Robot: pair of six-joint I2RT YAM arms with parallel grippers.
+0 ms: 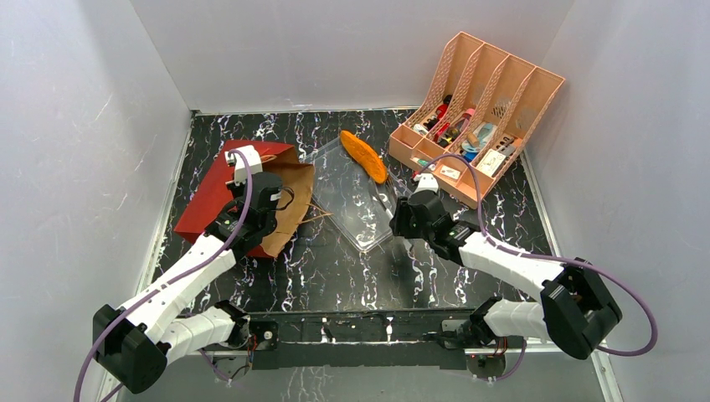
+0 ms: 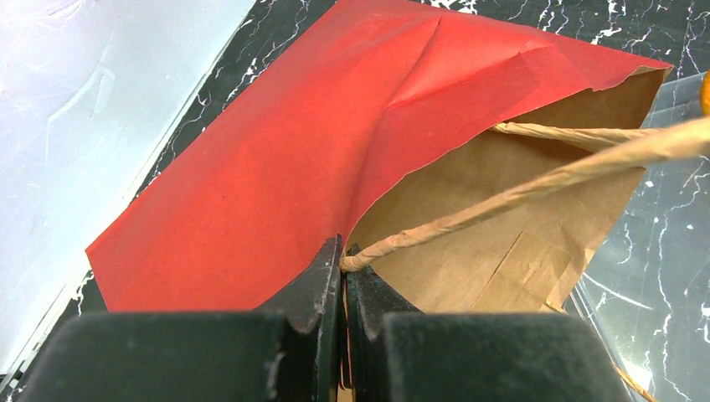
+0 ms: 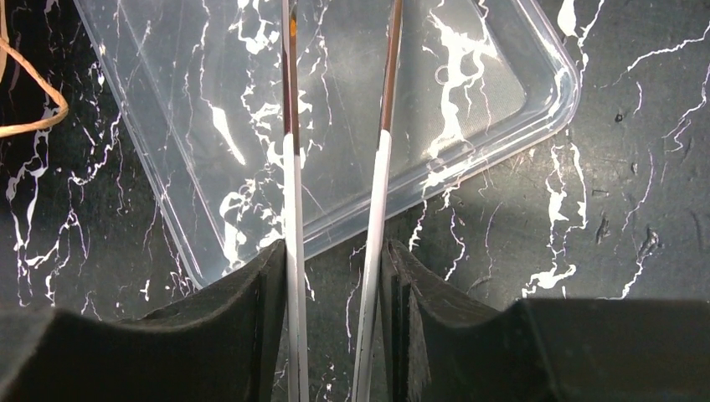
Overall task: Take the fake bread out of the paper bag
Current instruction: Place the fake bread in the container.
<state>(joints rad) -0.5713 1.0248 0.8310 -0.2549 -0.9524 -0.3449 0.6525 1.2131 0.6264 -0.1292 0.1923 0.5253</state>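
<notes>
Paper bag [image 1: 219,194] on black marbled table [image 1: 335,268], left tool [image 2: 343,276] clenched on its handle [image 2: 519,188], right tool [image 3: 335,285] around tongs [image 3: 381,184].

Overhead view facing down the table [image 1: 335,268], wrist views close, both wrists sharing clear tray [image 3: 519,109]

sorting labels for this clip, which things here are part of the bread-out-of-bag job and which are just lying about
Part of the job:
- paper bag, left gripper shut on its handle
- fake bread, lying on the clear tray
- right gripper holding tongs

Lying about:
- pink file organizer with small items
</notes>
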